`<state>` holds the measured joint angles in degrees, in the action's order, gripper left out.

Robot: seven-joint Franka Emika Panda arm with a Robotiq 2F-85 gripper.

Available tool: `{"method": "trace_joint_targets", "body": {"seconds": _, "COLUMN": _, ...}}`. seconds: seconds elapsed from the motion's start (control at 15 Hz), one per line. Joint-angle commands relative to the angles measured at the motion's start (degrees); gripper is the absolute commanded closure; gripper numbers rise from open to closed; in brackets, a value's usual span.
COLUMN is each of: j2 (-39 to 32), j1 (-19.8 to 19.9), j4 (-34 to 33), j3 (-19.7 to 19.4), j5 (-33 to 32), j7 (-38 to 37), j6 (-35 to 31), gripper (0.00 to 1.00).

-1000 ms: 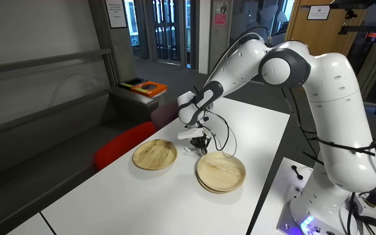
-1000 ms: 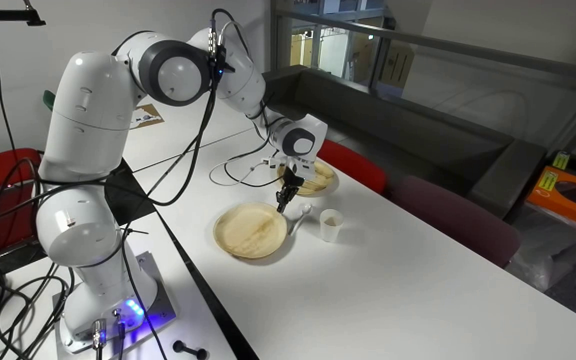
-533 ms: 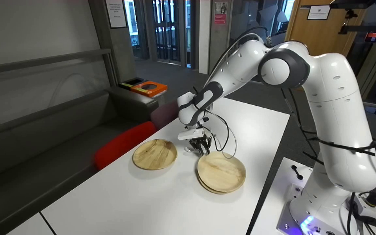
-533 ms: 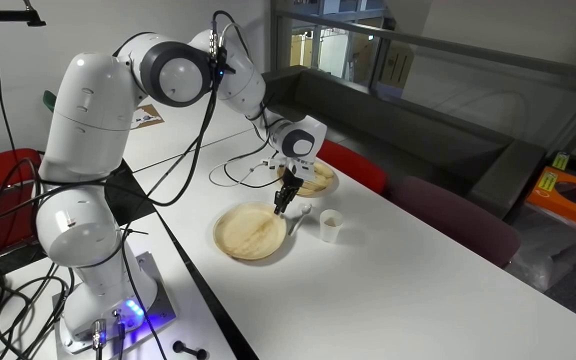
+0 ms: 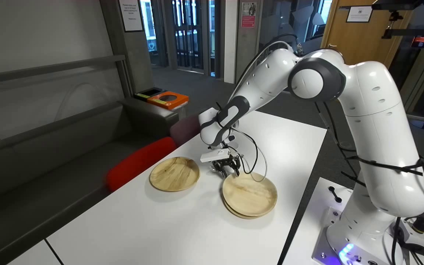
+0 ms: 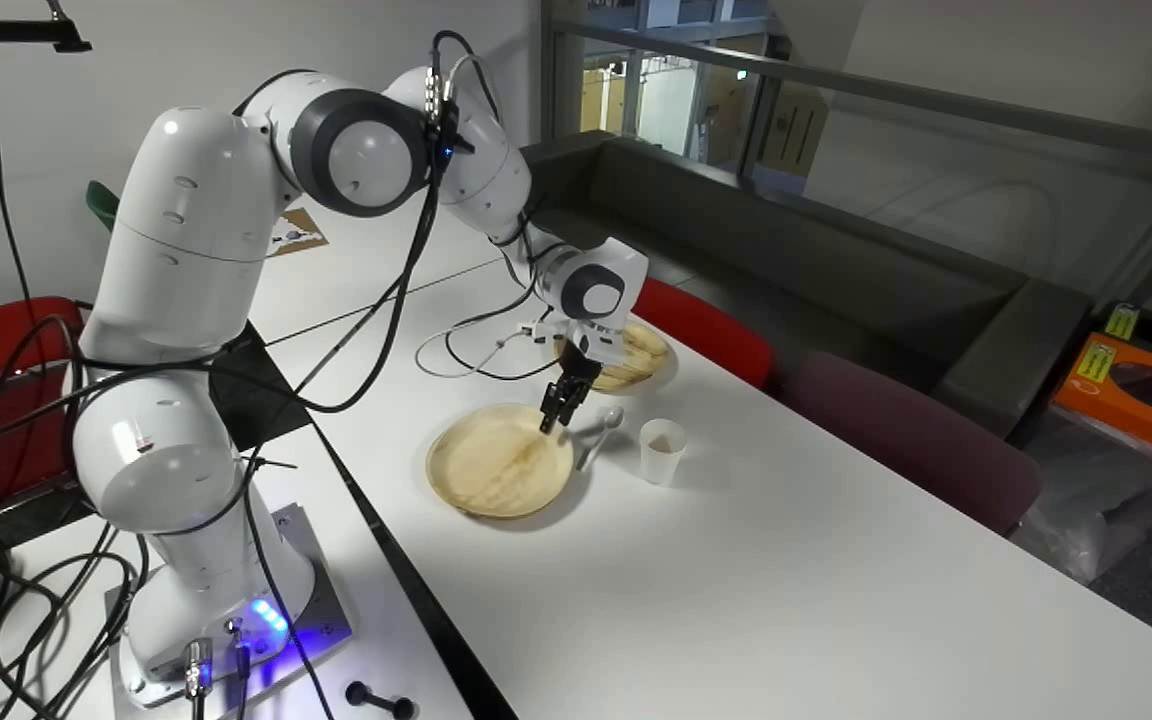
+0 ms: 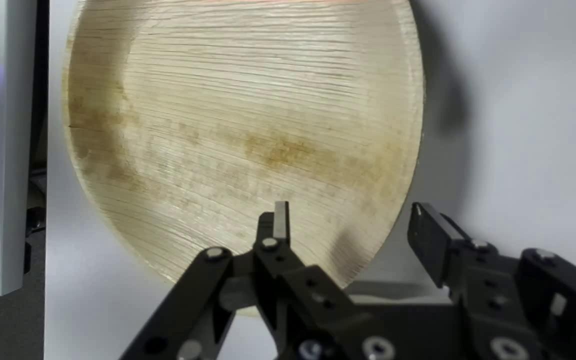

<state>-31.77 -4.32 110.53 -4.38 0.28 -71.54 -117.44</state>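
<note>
Gripper (image 7: pixel 349 220) spread wider vs a sec ago, nothing held, so looks to straddle far rim of top plate (image 5: pixel 250 194), which sits right of lone plate (image 5: pixel 175 174) in an exterior view, tho contact unclr.

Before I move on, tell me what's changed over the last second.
The gripper has gone from shut to open and sunk slightly, beside the far rim of the stacked plates. Nothing was visibly taken hold of or let go. The stacked plates, the lone plate, the spoon and the cup stayed as they were.
</note>
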Motion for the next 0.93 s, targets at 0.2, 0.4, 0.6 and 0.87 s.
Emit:
{"method": "trace_joint_targets", "body": {"seconds": 0.2, "j2": -0.4, "j1": -0.8, "j4": -1.1, "j3": -0.8, "j5": -1.1, "j7": 0.7, "j6": 0.8, "gripper": 0.88}}
{"method": "trace_joint_targets", "body": {"seconds": 0.4, "j2": -0.4, "j1": -0.7, "j4": -1.2, "j3": -0.9, "j5": -1.1, "j7": 0.7, "j6": 0.8, "gripper": 1.0}}
{"method": "trace_joint_targets", "body": {"seconds": 0.6, "j2": -0.2, "j1": -0.7, "j4": -1.1, "j3": -0.9, "j5": -1.1, "j7": 0.8, "j6": 0.7, "gripper": 0.98}}
{"method": "trace_joint_targets", "body": {"seconds": 0.87, "j2": 1.4, "j1": -0.6, "j4": 0.1, "j3": -0.8, "j5": -1.0, "j7": 1.4, "j6": 0.3, "gripper": 0.98}}
